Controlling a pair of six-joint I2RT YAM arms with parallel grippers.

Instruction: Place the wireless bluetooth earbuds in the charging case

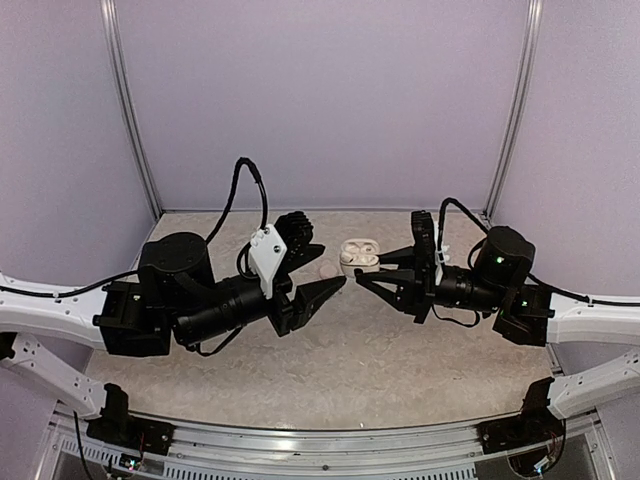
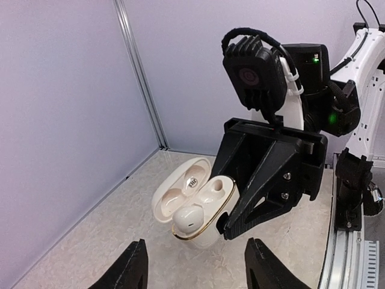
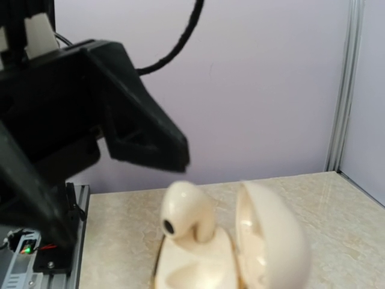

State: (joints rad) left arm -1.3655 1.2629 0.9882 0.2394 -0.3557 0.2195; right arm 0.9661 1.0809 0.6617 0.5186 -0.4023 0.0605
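okay, case point(image 2: 207, 238) is held open above the bench point(image 1: 350, 350) with one earbud point(image 2: 189, 218) in a well, dead ahead of the left end effector point(image 2: 197, 244), spread wide and empty; right end effector point(image 1: 368, 268) has the case clamped.

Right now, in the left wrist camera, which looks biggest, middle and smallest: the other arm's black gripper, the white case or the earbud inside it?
1. right gripper, biggest by far.
2. charging case, lid open.
3. earbud, smallest, sitting in the case.
They sit together, so nearness doesn't skew it.
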